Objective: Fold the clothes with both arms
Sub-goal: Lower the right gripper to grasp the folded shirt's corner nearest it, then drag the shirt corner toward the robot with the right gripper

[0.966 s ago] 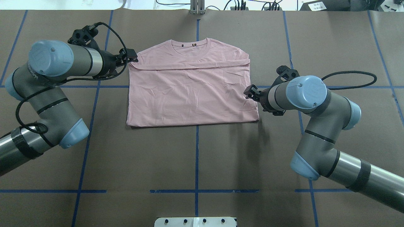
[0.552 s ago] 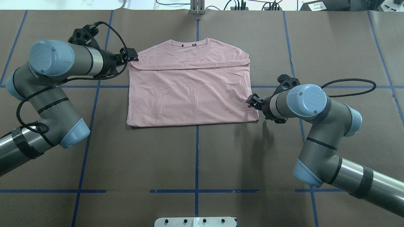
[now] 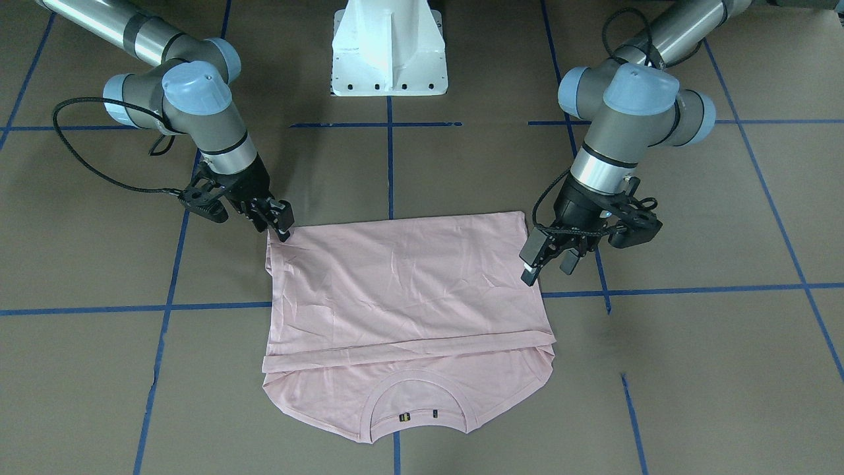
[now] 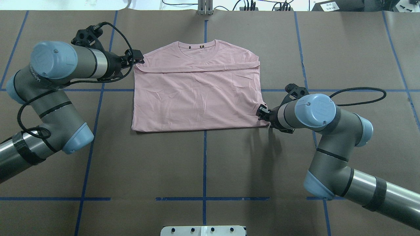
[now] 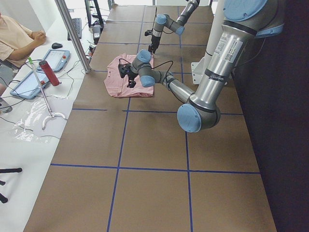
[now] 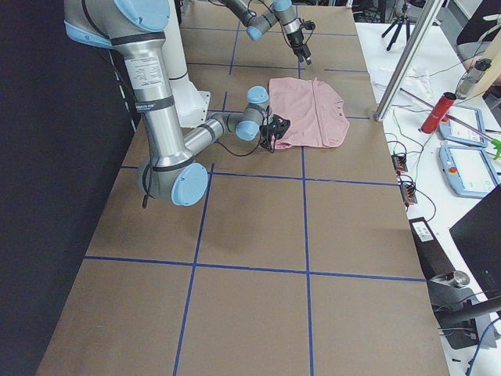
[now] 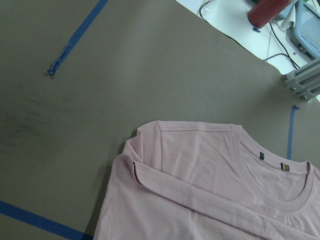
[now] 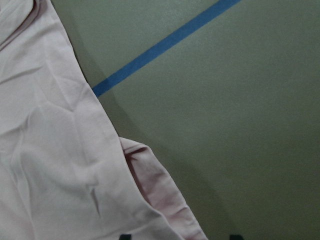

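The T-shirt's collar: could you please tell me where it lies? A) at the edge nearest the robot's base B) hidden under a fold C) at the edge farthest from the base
C: the front-facing view shows the collar exposed on the T-shirt edge opposite the white base.

Grey metal arms (image 4: 54, 111), light-blue joint caps (image 4: 315, 109), black cables (image 4: 361, 88)

Robotics lab, brown table (image 4: 147, 164) w/ blue tape grid (image 4: 204, 157), teach pendants (image 6: 470, 167) on side bench (image 5: 24, 125), operator (image 5: 14, 36) alongside
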`<action>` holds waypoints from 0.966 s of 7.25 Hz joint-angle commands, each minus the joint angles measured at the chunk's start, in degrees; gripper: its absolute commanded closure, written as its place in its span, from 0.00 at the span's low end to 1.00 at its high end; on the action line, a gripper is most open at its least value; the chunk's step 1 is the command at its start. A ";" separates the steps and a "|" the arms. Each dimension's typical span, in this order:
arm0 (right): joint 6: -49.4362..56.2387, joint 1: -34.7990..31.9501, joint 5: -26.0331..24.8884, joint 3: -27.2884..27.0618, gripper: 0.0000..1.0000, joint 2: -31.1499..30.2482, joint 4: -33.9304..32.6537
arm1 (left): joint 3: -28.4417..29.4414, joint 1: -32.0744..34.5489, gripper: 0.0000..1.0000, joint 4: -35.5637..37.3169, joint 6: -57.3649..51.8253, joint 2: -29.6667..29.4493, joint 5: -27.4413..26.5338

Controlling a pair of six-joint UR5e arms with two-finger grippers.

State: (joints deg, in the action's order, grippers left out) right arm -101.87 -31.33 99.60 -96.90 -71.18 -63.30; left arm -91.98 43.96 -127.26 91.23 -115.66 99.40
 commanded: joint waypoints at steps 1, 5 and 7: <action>0.00 0.39 0.07 0.22 1.00 -0.01 0.02 | -0.13 0.08 0.00 0.00 0.00 0.00 0.00; 0.00 1.35 4.97 -15.78 1.00 -11.64 0.20 | -1.97 0.08 0.00 0.00 0.18 0.00 0.09; -4.26 7.66 10.58 -28.38 1.00 -22.38 0.29 | -4.06 0.08 0.00 -0.09 -0.09 0.00 0.61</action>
State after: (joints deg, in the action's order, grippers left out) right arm -103.02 -27.07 106.45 -118.16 -87.45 -63.10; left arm -94.57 44.04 -127.32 91.11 -115.63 99.77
